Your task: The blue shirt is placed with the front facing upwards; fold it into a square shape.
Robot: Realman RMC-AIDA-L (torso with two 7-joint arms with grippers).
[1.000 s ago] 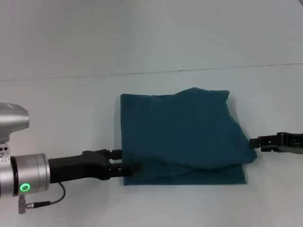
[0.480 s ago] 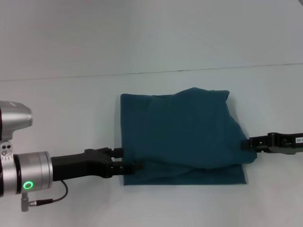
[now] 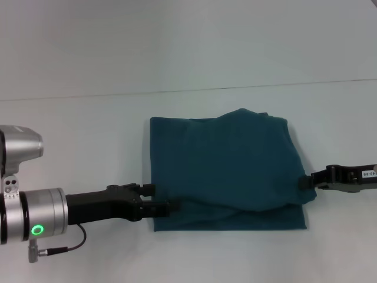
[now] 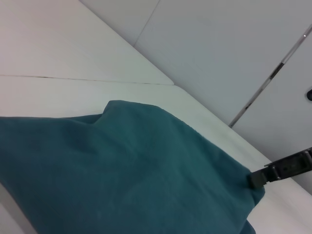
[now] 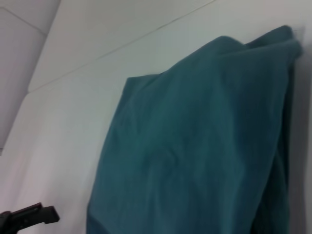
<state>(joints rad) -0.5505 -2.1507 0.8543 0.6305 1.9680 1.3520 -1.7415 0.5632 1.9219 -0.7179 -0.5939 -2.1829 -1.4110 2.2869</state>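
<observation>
The blue shirt (image 3: 227, 171) lies folded on the white table (image 3: 88, 135) — print hidden. Left claw (image 3: 160, 200) and right claw (image 3: 306, 181) meet opposite edges; the left is open, the right is closing.

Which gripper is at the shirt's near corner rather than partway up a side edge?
The left gripper, at the blue shirt's near-left corner. The right gripper meets the right edge higher up.
</observation>
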